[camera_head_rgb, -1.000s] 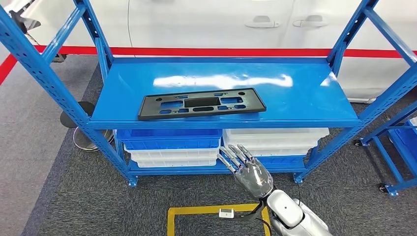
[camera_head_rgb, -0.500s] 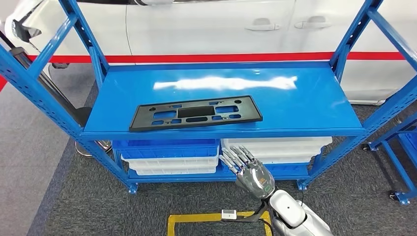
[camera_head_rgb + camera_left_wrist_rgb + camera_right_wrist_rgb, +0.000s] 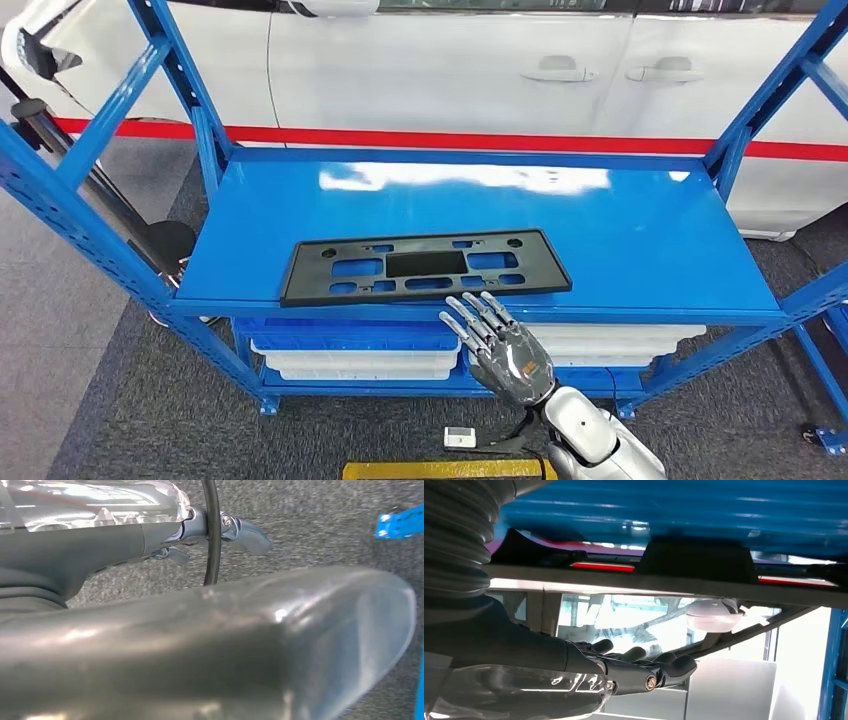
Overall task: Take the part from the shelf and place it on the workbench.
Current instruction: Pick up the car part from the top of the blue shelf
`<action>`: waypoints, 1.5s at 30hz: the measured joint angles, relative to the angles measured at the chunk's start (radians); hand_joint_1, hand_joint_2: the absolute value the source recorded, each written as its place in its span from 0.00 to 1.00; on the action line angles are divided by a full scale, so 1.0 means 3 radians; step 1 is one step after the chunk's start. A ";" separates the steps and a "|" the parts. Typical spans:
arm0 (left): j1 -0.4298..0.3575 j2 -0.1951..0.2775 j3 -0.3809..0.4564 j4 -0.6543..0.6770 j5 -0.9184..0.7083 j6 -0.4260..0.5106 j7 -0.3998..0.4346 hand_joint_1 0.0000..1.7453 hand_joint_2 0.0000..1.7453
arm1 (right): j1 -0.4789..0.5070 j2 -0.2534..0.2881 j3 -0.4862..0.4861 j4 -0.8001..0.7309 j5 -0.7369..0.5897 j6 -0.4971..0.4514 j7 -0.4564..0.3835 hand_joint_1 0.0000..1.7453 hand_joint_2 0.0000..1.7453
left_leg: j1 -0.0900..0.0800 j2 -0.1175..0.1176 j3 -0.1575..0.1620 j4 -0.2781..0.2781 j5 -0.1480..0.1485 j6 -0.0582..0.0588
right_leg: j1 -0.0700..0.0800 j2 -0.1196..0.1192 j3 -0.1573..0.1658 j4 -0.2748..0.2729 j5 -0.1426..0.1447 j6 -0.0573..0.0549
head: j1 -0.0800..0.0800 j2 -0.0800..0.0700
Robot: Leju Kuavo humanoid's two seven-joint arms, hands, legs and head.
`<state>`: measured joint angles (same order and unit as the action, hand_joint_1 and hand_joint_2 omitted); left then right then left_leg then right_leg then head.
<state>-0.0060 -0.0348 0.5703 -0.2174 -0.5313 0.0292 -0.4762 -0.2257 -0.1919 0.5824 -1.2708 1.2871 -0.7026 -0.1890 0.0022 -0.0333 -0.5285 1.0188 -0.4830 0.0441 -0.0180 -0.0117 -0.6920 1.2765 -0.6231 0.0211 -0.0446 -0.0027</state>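
The part (image 3: 425, 266), a long black plastic plate with several cut-outs, lies flat near the front edge of the blue shelf board (image 3: 620, 230). In the head view my right hand (image 3: 505, 350) is raised in front of that edge, just below the plate's right half. Its fingers are apart, they point up at the edge and hold nothing. The right wrist view looks along the same hand (image 3: 624, 672), with its dark fingers stretched out in front of the blue board (image 3: 674, 505). My left hand (image 3: 235, 527) hangs over grey carpet, and its finger pose is unclear.
Blue uprights (image 3: 95, 215) frame the shelf on both sides. Under the board stand a blue bin (image 3: 345, 335) and white bins (image 3: 620, 345). A white car (image 3: 450, 80) stands close behind. A small white device (image 3: 459, 436) is mounted on my right wrist, and a yellow floor marking (image 3: 440, 468) lies near my feet.
The whole picture has shifted, so the camera has moved and the shelf now sits lower and nearer. My right hand's fingertips have come up to the shelf's front edge.
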 joint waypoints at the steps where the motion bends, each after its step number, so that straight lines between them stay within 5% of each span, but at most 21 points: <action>1: 0.0004 -0.0005 0.0000 0.0000 -0.0012 0.0009 -0.0010 0.00 0.00 | 0.0007 0.0000 -0.0005 -0.0015 -0.0013 0.0000 -0.0002 0.00 1.00 | -0.0003 -0.0002 0.0059 -0.0001 -0.0042 -0.0005 | 0.0009 -0.0001 -0.0006 -0.0146 0.0112 -0.0021 | 0.0000 0.0000; 3: 0.0011 -0.0021 0.0001 0.0002 -0.0034 0.0018 -0.0014 0.00 0.00 | 0.0012 0.0002 -0.0012 -0.0043 -0.0060 0.0000 -0.0016 0.00 1.00 | -0.0010 -0.0003 0.0150 -0.0006 -0.0125 -0.0023 | 0.0048 -0.0015 0.0029 -0.0547 0.0525 -0.0095 | 0.0001 0.0000; 5: 0.0010 -0.0038 0.0002 0.0005 -0.0049 0.0021 -0.0014 0.00 0.00 | 0.0014 0.0004 -0.0016 -0.0072 -0.0089 0.0001 -0.0031 0.00 1.00 | -0.0014 0.0000 0.0206 -0.0020 -0.0182 -0.0058 | 0.0085 -0.0025 0.0054 -0.0786 0.0765 -0.0152 | 0.0002 0.0000; 9: 0.0000 -0.0042 0.0003 0.0005 -0.0056 0.0024 -0.0014 0.00 0.00 | 0.0011 0.0003 -0.0017 -0.0141 -0.0105 0.0000 -0.0038 0.00 1.00 | -0.0019 0.0049 0.0255 0.0097 -0.0172 -0.0143 | 0.0073 -0.0014 0.0215 -0.0901 0.0710 -0.0218 | 0.0001 0.0000; 11: -0.0017 -0.0044 0.0003 0.0005 -0.0065 0.0024 -0.0014 0.00 0.00 | 0.0009 -0.0005 -0.0017 -0.0152 -0.0109 0.0000 -0.0036 0.00 1.00 | -0.0007 0.0058 0.0081 0.0425 -0.0256 -0.0180 | 0.0068 -0.0022 0.0316 -0.0920 0.0659 -0.0239 | 0.0001 0.0000; 13: -0.0011 -0.0041 0.0003 0.0005 -0.0083 0.0026 -0.0014 0.00 0.00 | 0.0010 -0.0012 -0.0016 -0.0161 -0.0115 0.0000 -0.0032 0.00 1.00 | 0.0000 0.0060 -0.0184 0.0749 -0.0451 -0.0210 | 0.0071 -0.0023 0.0393 -0.0919 0.0594 -0.0249 | 0.0001 0.0000; 15: 0.0004 -0.0038 0.0003 0.0005 -0.0110 0.0029 -0.0014 0.00 0.00 | 0.0015 -0.0013 -0.0014 -0.0169 -0.0121 0.0000 -0.0023 0.00 1.00 | 0.0002 0.0061 -0.0339 0.0778 -0.0559 -0.0226 | 0.0070 -0.0014 0.0483 -0.0916 0.0521 -0.0245 | 0.0000 0.0000; 16: 0.0007 -0.0039 0.0003 0.0005 -0.0125 0.0030 -0.0014 0.00 0.00 | 0.0015 -0.0013 -0.0013 -0.0170 -0.0125 0.0000 -0.0014 0.00 1.00 | 0.0002 0.0061 -0.0357 0.0658 -0.0488 -0.0227 | 0.0071 -0.0011 0.0535 -0.0915 0.0482 -0.0240 | 0.0000 0.0000; 18: 0.0010 -0.0040 0.0003 0.0005 -0.0144 0.0028 -0.0016 0.00 0.00 | 0.0014 -0.0014 -0.0010 -0.0176 -0.0131 0.0000 0.0012 0.00 1.00 | -0.0005 0.0056 -0.0336 0.0287 -0.0092 -0.0195 | 0.0078 -0.0011 0.0632 -0.0906 0.0399 -0.0223 | 0.0001 0.0000; 20: 0.0016 -0.0040 0.0004 0.0005 -0.0155 0.0022 -0.0018 0.00 0.00 | 0.0012 -0.0014 -0.0003 -0.0184 -0.0141 0.0001 0.0038 0.00 1.00 | -0.0022 0.0051 -0.0312 0.0077 0.0194 -0.0142 | 0.0088 -0.0007 0.0680 -0.0884 0.0328 -0.0190 | 0.0001 0.0000; 25: 0.0003 -0.0041 0.0010 0.0005 -0.0193 0.0020 -0.0028 0.00 0.00 | 0.0006 -0.0014 0.0004 -0.0196 -0.0175 0.0000 0.0062 0.00 1.00 | 0.0007 0.0052 -0.0266 -0.0002 0.0237 -0.0057 | 0.0086 0.0001 0.0623 -0.0747 0.0179 -0.0102 | 0.0002 0.0000; 27: -0.0013 -0.0042 0.0015 0.0005 -0.0202 0.0027 -0.0033 0.00 0.00 | 0.0007 -0.0006 0.0004 -0.0192 -0.0181 0.0000 0.0076 0.00 1.00 | 0.0016 0.0052 -0.0246 -0.0019 0.0225 -0.0036 | 0.0052 0.0008 0.0400 -0.0355 0.0022 -0.0065 | 0.0003 0.0000; 28: -0.0017 -0.0043 0.0019 0.0005 -0.0210 0.0030 -0.0036 0.00 0.00 | 0.0010 -0.0001 0.0005 -0.0185 -0.0182 0.0001 0.0087 0.16 1.00 | 0.0018 0.0052 -0.0241 -0.0019 0.0214 -0.0030 | 0.0030 0.0009 0.0258 -0.0135 -0.0036 -0.0049 | 0.0002 0.0000; 30: -0.0020 -0.0044 0.0025 0.0005 -0.0236 0.0031 -0.0041 0.00 0.00 | 0.0012 0.0006 0.0010 -0.0159 -0.0180 0.0003 0.0116 0.60 1.00 | 0.0028 0.0050 -0.0220 -0.0015 0.0188 -0.0037 | -0.0016 0.0008 0.0083 0.0043 0.0027 -0.0013 | 0.0002 0.0000; 31: -0.0019 -0.0045 0.0027 0.0005 -0.0245 0.0031 -0.0042 0.00 0.00 | 0.0007 0.0006 0.0014 -0.0143 -0.0178 0.0005 0.0135 0.83 1.00 | 0.0038 0.0048 -0.0202 -0.0009 0.0171 -0.0048 | -0.0038 0.0005 0.0087 -0.0054 0.0156 0.0005 | 0.0002 0.0000; 32: -0.0018 -0.0046 0.0027 0.0005 -0.0254 0.0031 -0.0043 0.00 0.00 | -0.0002 0.0006 0.0019 -0.0125 -0.0175 0.0009 0.0154 0.91 1.00 | 0.0047 0.0045 -0.0184 0.0000 0.0151 -0.0065 | -0.0058 -0.0003 0.0142 -0.0245 0.0318 0.0021 | 0.0003 0.0000; 34: -0.0022 -0.0047 0.0031 0.0005 -0.0265 0.0028 -0.0045 0.00 0.00 | -0.0038 0.0007 0.0035 -0.0086 -0.0164 0.0035 0.0195 0.96 1.00 | 0.0049 0.0041 -0.0167 0.0028 0.0112 -0.0109 | -0.0069 -0.0021 0.0276 -0.0621 0.0508 0.0032 | 0.0003 0.0000; 39: -0.0031 -0.0051 0.0062 0.0005 -0.0309 0.0015 -0.0054 0.00 0.00 | -0.0123 0.0006 0.0101 -0.0006 -0.0111 0.0122 0.0292 0.96 1.00 | 0.0054 0.0053 -0.0181 0.0045 0.0069 -0.0222 | -0.0047 -0.0016 0.0331 -0.0792 0.0505 -0.0068 | 0.0001 0.0000; 41: -0.0035 -0.0052 0.0075 0.0005 -0.0314 0.0015 -0.0057 0.00 0.00 | -0.0140 -0.0008 0.0119 0.0017 -0.0106 0.0126 0.0303 0.95 1.00 | 0.0061 0.0060 -0.0271 0.0284 -0.0089 -0.0247 | -0.0043 -0.0028 0.0342 -0.0807 0.0510 -0.0112 | 0.0001 0.0000; 43: -0.0034 -0.0052 0.0083 0.0005 -0.0315 0.0015 -0.0058 0.00 0.00 | -0.0148 -0.0021 0.0141 0.0038 -0.0102 0.0136 0.0317 0.94 1.00 | 0.0058 0.0065 -0.0480 0.0733 -0.0311 -0.0253 | -0.0023 -0.0038 0.0341 -0.0807 0.0507 -0.0137 | 0.0001 0.0000; 45: -0.0022 -0.0053 0.0087 0.0005 -0.0318 0.0014 -0.0058 0.00 0.00 | -0.0150 -0.0024 0.0167 0.0053 -0.0095 0.0159 0.0336 0.92 1.00 | 0.0052 0.0066 -0.0598 0.0971 -0.0359 -0.0243 | 0.0000 -0.0038 0.0343 -0.0806 0.0505 -0.0146 | 0.0001 0.0000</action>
<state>-0.0126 -0.0507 0.5965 -0.2159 -0.6268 0.0333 -0.4936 -0.2707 -0.1991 0.6324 -1.2549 1.2586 -0.6549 -0.0882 0.0178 -0.0136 -0.7080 1.3101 -0.5907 -0.0288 -0.0180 -0.0231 -0.5891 1.0347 -0.4717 -0.0227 -0.0443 -0.0027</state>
